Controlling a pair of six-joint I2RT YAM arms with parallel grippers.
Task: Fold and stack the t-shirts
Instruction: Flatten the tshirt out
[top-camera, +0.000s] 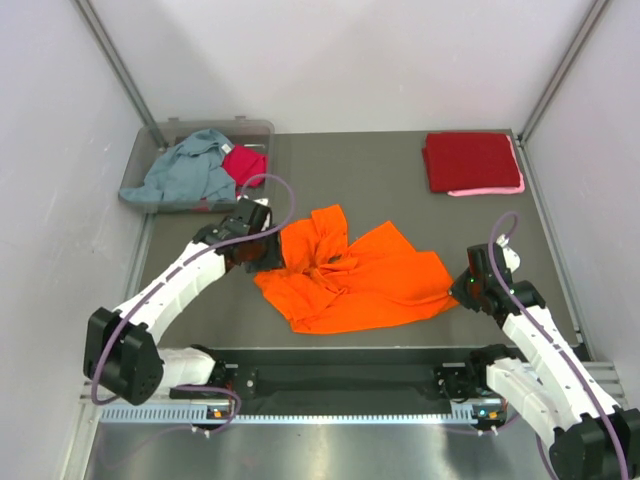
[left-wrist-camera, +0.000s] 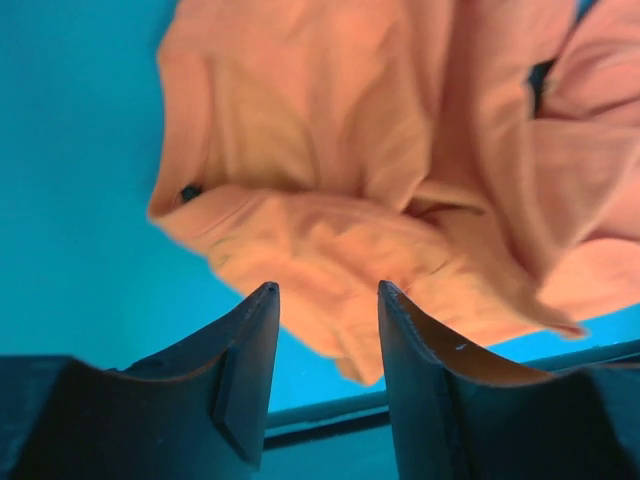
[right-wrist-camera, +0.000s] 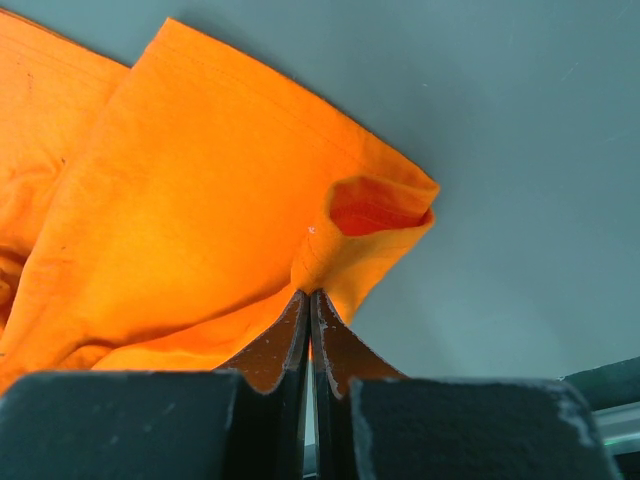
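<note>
My right gripper (right-wrist-camera: 308, 297) clenches the crumpled bright orange cloth t-shirt (right-wrist-camera: 190, 200) by its right sleeve. My left gripper (left-wrist-camera: 325, 292) hovers released at its left edge. Flattening stage, I judge: next, grasp there.

A dark grey desk (top-camera: 370, 180). A crumpled orange t-shirt (top-camera: 350, 275) lies near its middle. At the far right corner, a folded dark red t-shirt (top-camera: 468, 160) sits on a pink t-shirt (top-camera: 490, 190). A clear plastic bin (top-camera: 200, 124) rests at the far left corner.
</note>
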